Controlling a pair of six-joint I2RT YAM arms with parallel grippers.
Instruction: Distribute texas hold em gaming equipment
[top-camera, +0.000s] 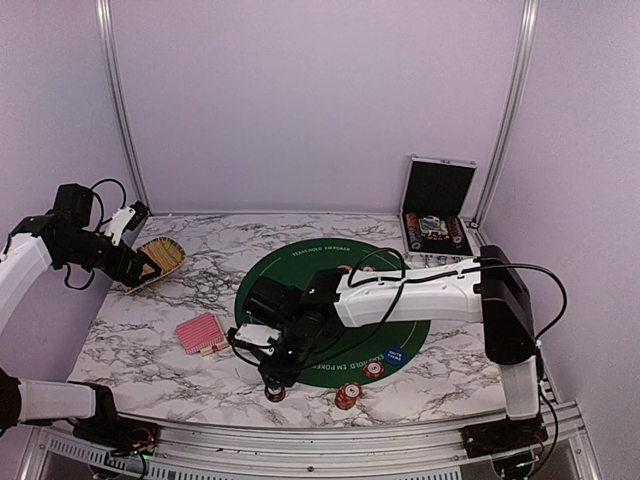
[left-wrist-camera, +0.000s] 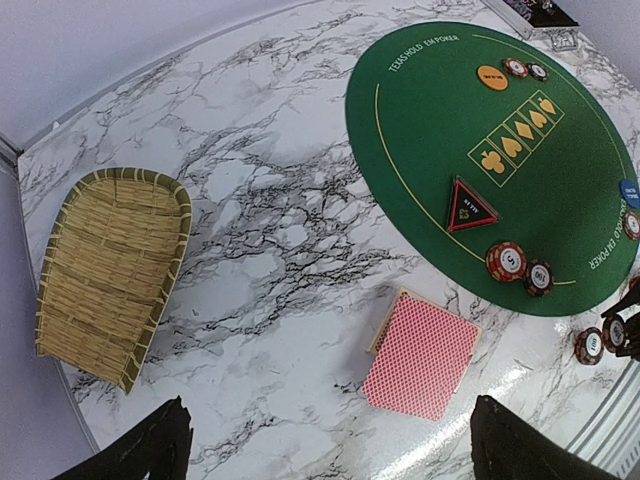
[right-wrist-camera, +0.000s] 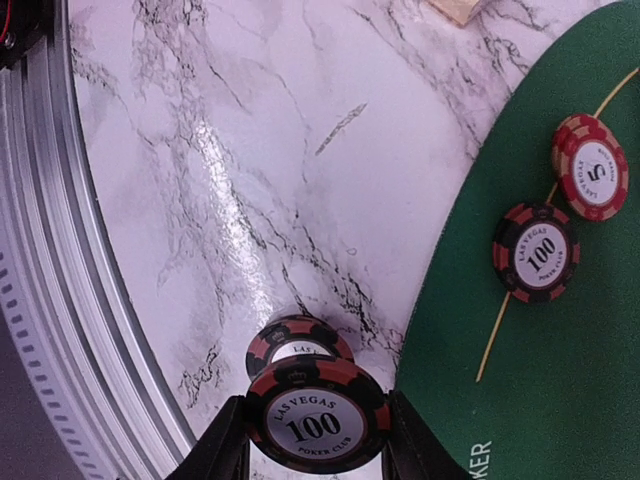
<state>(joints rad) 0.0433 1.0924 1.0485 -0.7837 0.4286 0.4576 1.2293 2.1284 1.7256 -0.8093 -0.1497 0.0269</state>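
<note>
My right gripper is clamped on a black-and-red poker chip. There's a finger on each side of its rim, and the white face reading 100 is turned toward my wrist camera. I'm holding it just above the marble table, off the near-left rim of the green felt mat. Right behind it a second chip lies flat on the marble.

Over on the felt's edge two more sit side by side: a red chip marked 5 and a dark chip marked 100.

My left gripper hangs high over the table's left side, fingers spread wide, gripping nothing. Below it the deck of pink-backed cards lies on the marble just off the mat, and the straw basket sits well apart to the left.

On the felt there's a black triangular marker on the deck's side, an orange disc at the far rim and a blue disc near the front edge. The open silver case stands at the back right corner.
</note>
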